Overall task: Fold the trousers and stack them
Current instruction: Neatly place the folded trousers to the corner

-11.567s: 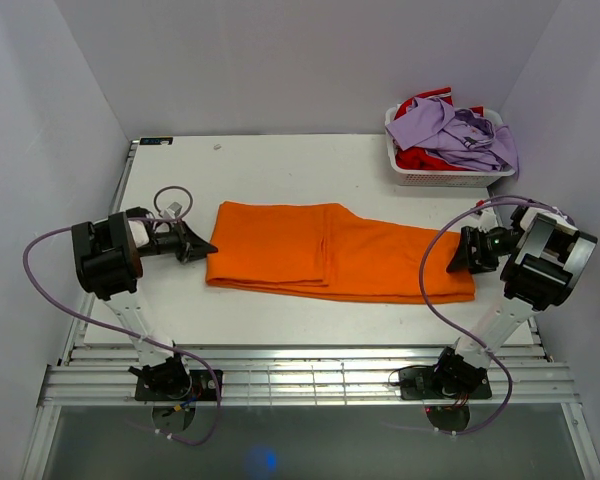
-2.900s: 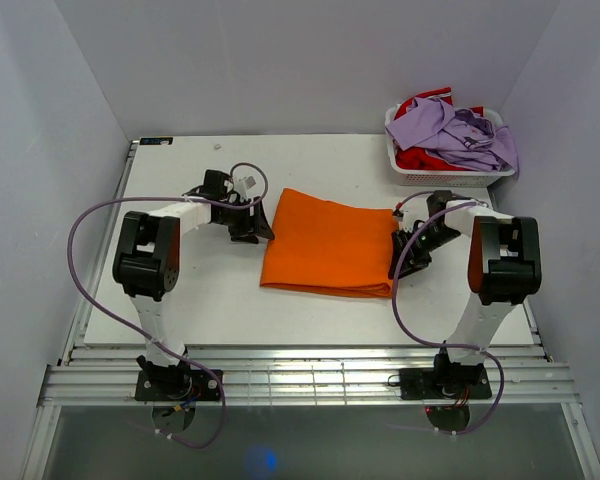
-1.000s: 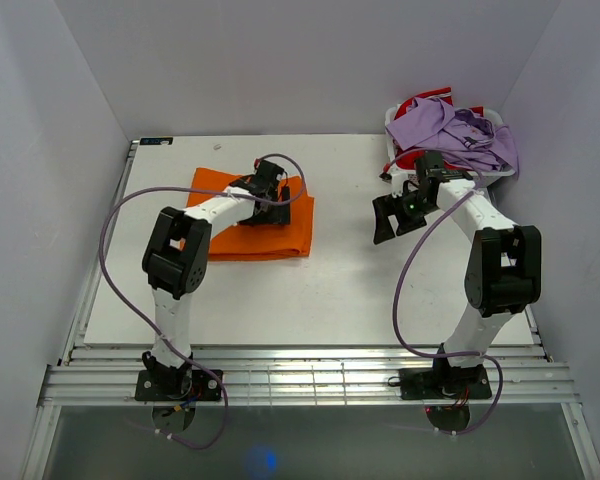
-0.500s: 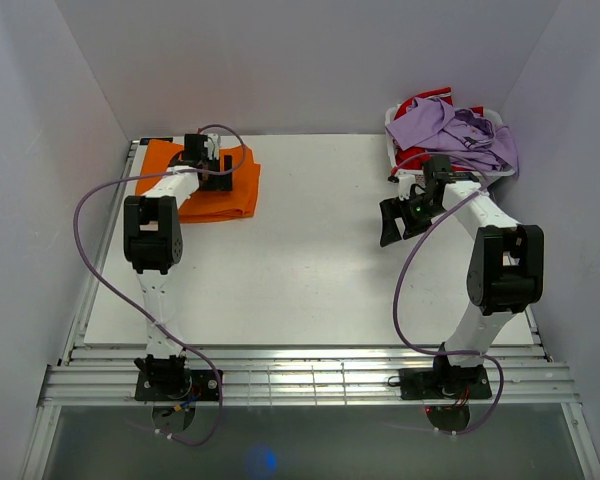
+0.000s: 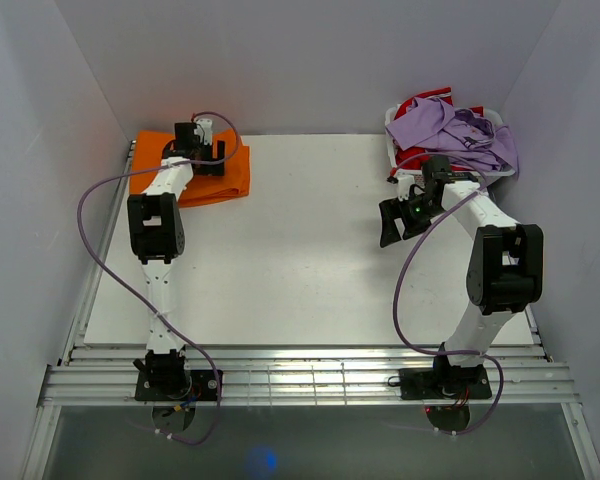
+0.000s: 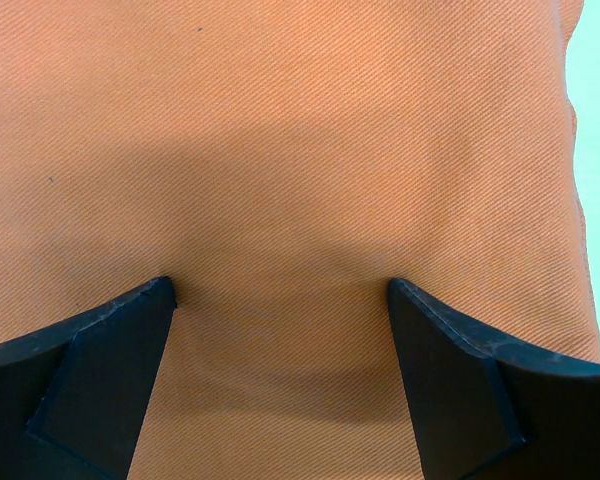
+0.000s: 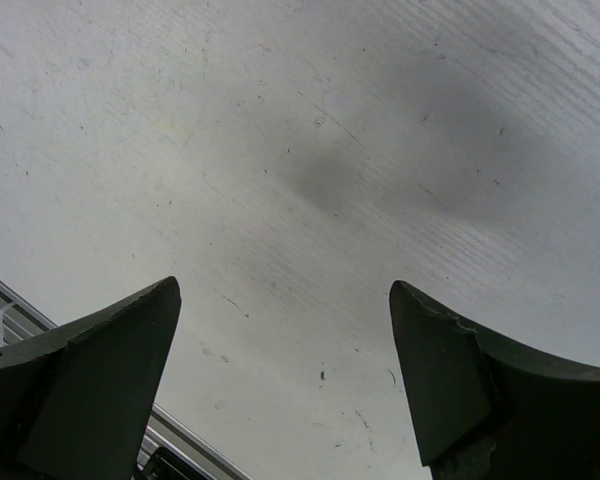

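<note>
The orange trousers [image 5: 225,180] lie folded into a small packet at the table's far left corner. My left gripper [image 5: 202,160] sits on top of them, open, with both fingertips pressed down onto the cloth. In the left wrist view the trousers [image 6: 280,150] fill the frame and the left gripper [image 6: 282,292] has nothing pinched between its spread tips. My right gripper [image 5: 392,222] hovers open over bare table at the right, short of the basket, and the right wrist view shows the right gripper [image 7: 285,290] with only tabletop between its fingers.
A white basket [image 5: 435,176] at the far right corner holds a lilac shirt [image 5: 458,132] and a red garment [image 5: 420,104]. The white table [image 5: 300,260] is bounded by side walls and a metal rail at its near edge.
The left gripper has slid the folded trousers leftward and back into the far left corner. The right arm has shifted and risen.
</note>
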`<state>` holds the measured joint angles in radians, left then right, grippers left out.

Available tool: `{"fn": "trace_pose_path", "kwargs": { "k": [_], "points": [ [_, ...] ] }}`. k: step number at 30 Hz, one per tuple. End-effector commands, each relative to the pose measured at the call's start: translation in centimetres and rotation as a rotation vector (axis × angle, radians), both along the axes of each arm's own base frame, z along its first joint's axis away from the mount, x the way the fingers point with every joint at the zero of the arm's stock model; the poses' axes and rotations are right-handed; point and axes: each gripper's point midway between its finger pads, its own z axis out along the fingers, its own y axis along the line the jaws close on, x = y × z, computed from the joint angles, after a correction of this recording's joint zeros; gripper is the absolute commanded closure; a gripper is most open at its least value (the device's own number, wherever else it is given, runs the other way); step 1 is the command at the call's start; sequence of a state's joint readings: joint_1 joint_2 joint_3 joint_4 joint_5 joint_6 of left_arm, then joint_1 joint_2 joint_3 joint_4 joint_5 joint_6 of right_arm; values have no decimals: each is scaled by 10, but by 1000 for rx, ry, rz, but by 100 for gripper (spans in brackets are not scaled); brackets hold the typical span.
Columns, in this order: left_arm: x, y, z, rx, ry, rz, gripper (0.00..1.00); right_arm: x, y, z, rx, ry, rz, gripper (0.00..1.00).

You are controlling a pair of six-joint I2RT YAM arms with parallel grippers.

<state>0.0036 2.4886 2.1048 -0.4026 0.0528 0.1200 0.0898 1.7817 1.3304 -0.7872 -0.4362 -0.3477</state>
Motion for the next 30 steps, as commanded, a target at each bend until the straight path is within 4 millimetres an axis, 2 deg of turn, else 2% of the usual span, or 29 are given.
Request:
{"fn": "trace_pose_path", "kwargs": {
  "k": [1,7,15,16,18,21,22,23,25,26,28,29,30],
  "points": [
    [-66,51,-111,106,331,27,2,-1,-4,3,-12,4,1,10],
    [-69,70,-117,120,320,-29,3,-1,-3,3,-10,13,2,10],
    [-62,75,-118,130,305,-18,2,0,-3,2,-5,18,-3,10],
    [-59,82,-114,160,296,10,2,0,-2,3,-5,15,-2,10],
    [-57,82,-111,162,289,12,2,-1,-2,5,-4,14,-3,10],
    [-49,78,-82,158,236,-4,2,2,-2,14,-2,-11,4,10],
    [-41,77,-48,172,173,-7,2,3,-2,22,2,-33,3,10],
    [-39,75,-36,181,132,-14,2,4,-2,28,6,-51,7,10],
    [-33,73,4,207,48,-30,2,8,-1,45,14,-110,12,10],
    [-29,72,46,217,-34,-31,2,9,-1,51,15,-127,10,10],
    [-25,65,90,206,-113,-54,2,11,-1,65,20,-165,6,10],
    [-25,62,131,202,-184,-63,2,11,0,70,23,-178,6,10],
    [-27,59,151,196,-218,-78,2,13,0,74,23,-192,6,10]
  ]
}}
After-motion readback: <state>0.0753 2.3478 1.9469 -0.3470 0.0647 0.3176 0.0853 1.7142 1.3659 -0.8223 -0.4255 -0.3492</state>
